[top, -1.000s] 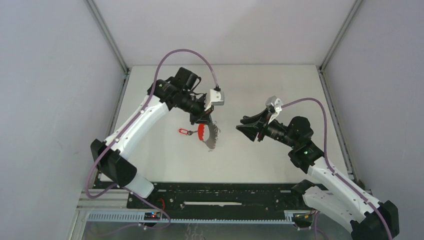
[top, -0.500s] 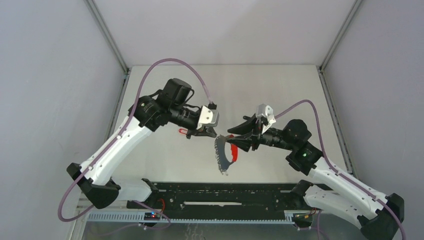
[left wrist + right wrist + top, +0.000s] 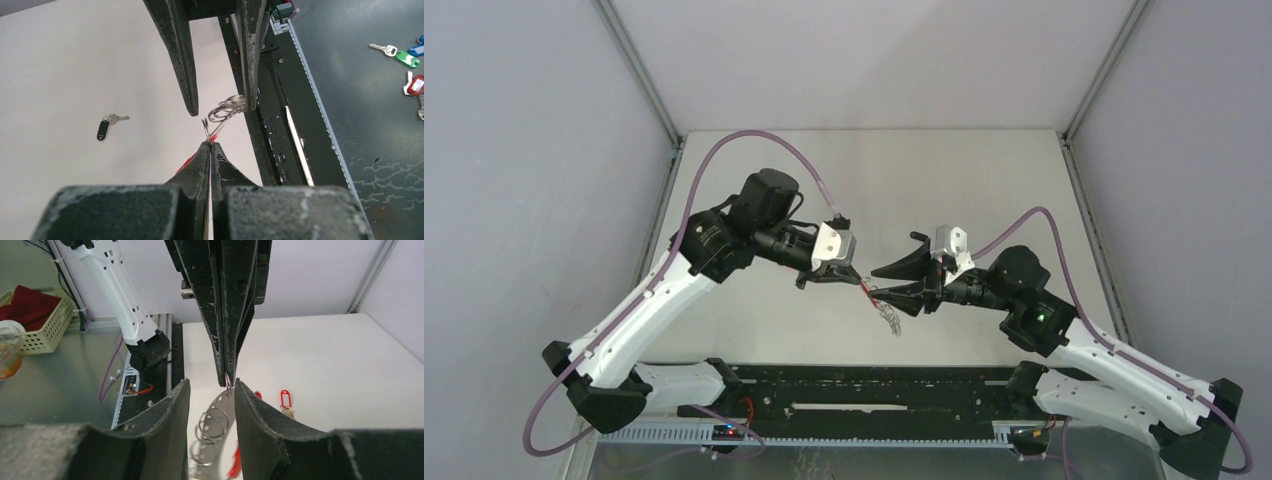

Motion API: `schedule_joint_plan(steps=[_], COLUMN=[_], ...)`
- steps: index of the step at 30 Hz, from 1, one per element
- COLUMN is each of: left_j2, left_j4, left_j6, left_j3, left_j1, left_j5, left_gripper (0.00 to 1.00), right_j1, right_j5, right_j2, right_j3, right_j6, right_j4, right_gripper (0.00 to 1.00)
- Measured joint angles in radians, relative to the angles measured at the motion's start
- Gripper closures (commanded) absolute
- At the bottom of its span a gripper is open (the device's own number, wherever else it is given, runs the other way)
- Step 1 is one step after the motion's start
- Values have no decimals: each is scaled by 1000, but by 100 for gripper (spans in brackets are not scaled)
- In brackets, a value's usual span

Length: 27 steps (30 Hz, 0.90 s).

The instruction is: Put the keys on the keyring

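One keyring [image 3: 890, 316] — left hand [image 3: 858, 283], right hand [image 3: 880, 288] still open

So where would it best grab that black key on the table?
The key lies flat, so likely from straight above, pinching its black end across the narrow sides; that looks thicker than the thin metal end.

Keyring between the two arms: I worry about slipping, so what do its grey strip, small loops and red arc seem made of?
Keyring strip: dull silver-grey, flat; metal or plastic, unclear. Loops: thin bright wire with glints, likely steel. Red arc: uniform saturated red, probably plastic.
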State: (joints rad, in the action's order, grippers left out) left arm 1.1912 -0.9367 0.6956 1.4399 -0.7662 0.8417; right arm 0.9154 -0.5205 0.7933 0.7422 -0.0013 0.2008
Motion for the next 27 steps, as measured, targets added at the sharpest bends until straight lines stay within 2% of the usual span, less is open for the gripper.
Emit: schedule_joint_plan(steps=[10,18,27], left_j2=[-59,-61,-62], left_j4=[16,30,51], left_j6=[-7,-8,-27], left_j3=[-36,-37,-37], left_j1=[-12,-17,-18], left_j5=[1,1,5], left_gripper=[100,100,100], right_j1=[28,35,38], right_j5=[61,46,43], right_j2=[11,27,44], right_j3=[39,59,77], right_j6=[-77,-88,-92], right_j4=[-74,-109,-124], right_gripper=[60,62,83])
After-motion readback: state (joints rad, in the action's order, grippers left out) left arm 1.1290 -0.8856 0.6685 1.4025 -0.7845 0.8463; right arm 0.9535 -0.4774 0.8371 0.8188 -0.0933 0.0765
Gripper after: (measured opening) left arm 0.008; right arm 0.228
